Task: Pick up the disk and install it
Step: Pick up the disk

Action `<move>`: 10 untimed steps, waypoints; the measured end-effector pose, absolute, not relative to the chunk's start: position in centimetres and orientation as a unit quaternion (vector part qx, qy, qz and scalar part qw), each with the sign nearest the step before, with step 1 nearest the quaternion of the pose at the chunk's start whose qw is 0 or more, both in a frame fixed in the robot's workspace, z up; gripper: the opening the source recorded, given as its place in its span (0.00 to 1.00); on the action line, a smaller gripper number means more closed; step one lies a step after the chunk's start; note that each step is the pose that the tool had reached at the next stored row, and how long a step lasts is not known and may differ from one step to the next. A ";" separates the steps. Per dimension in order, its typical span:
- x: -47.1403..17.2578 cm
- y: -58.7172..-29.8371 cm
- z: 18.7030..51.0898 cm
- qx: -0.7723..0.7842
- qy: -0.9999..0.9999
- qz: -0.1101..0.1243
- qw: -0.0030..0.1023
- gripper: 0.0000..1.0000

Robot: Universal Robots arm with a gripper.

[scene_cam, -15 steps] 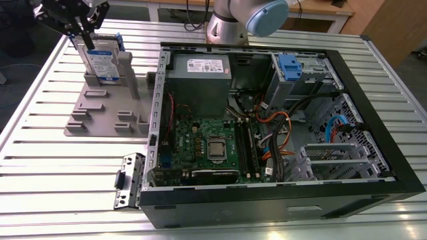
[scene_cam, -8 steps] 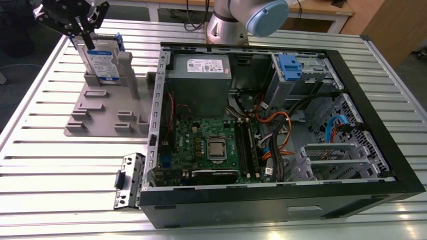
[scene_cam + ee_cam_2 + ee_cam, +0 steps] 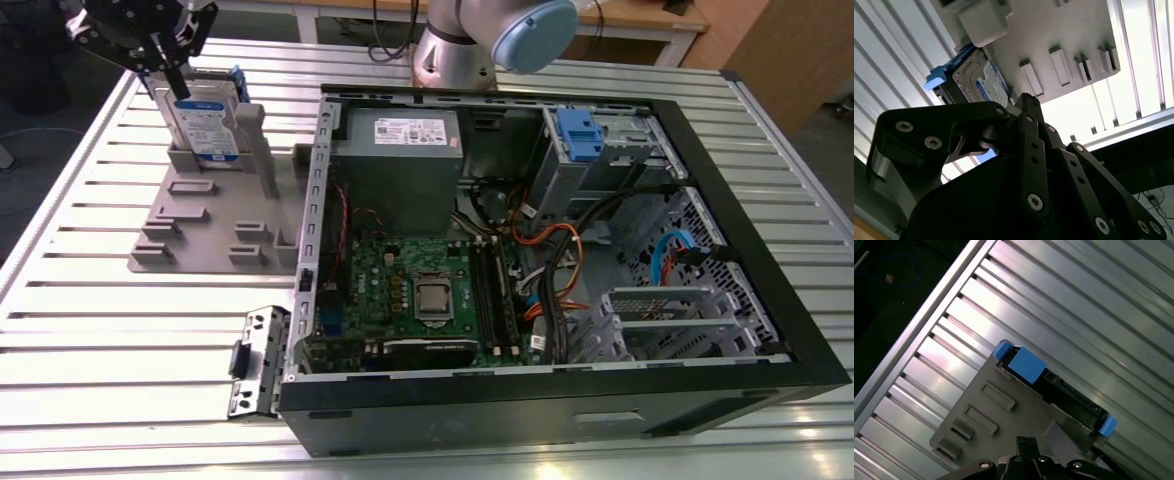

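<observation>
The disk (image 3: 208,125), a silver drive with a white-and-blue label in a blue carrier, stands upright on its edge in the grey fixture (image 3: 200,225) at the exterior view's upper left. My gripper (image 3: 171,72) hangs straight down right at the disk's top edge, close over it. The second wrist view looks past the gripper's black links (image 3: 1019,165) at the disk (image 3: 981,80) against the grey fixture (image 3: 1054,30). In the first wrist view the disk's dark top edge (image 3: 1071,400) and its blue carrier tab (image 3: 1025,363) lie along the fixture's rim (image 3: 999,410).
An open computer case (image 3: 561,400) takes up the middle and the exterior view's right, with a motherboard (image 3: 414,290), a grey power supply (image 3: 398,165) and a drive cage with a blue latch (image 3: 581,130). A loose metal bracket (image 3: 260,360) lies by the case. The ribbed table (image 3: 120,330) surrounds everything.
</observation>
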State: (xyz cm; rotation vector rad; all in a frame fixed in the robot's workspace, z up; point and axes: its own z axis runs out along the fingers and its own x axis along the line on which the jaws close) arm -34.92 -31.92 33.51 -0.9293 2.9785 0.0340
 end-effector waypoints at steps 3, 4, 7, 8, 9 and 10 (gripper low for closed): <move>-34.9 -31.9 33.5 -0.308 0.951 0.011 0.010 0.10; -34.9 -31.9 33.5 -0.311 0.950 0.011 0.010 0.10; -34.9 -31.9 33.5 -0.320 0.947 0.011 0.010 0.10; -34.9 -31.9 33.5 -0.324 0.946 0.011 0.010 0.10; -34.9 -31.9 33.5 -0.327 0.945 0.011 0.010 0.10; -34.9 -31.9 33.5 -0.330 0.944 0.011 0.010 0.10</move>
